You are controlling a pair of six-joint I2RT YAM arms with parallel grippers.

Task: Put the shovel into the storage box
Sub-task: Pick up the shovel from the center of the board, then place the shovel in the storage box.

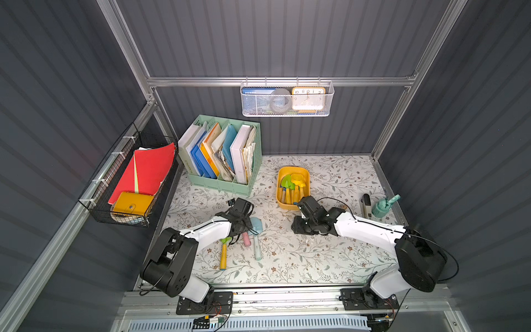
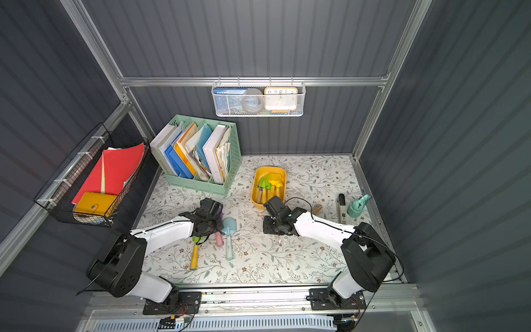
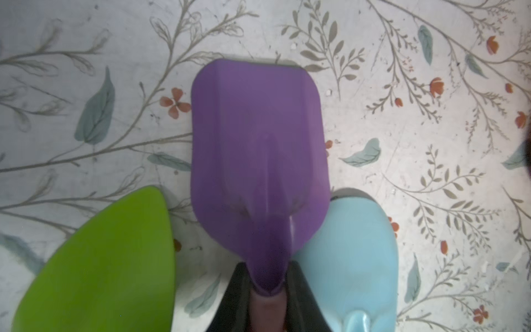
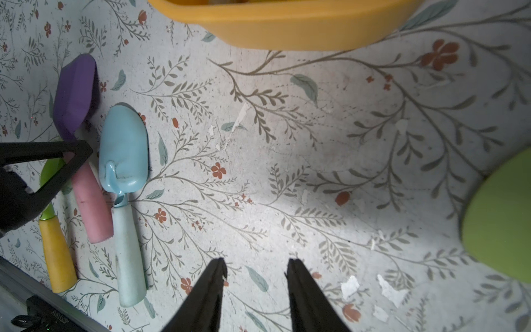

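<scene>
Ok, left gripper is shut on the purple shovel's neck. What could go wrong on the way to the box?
1. The purple shovel in the left gripper seems to overlap the light blue shovel, and the green shovel lies close; lifting may drag either.
2. The right gripper hangs open beside the storage box; the left arm's route could meet it.
3. The box already holds shovels, so this one may overhang the rim.

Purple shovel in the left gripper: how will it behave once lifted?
Probably stiff: the purple shovel looks like moulded plastic with a ribbed blade. Likely light, as a toy. The left gripper clamps near the neck, so the pink handle may pivot slightly.
</scene>
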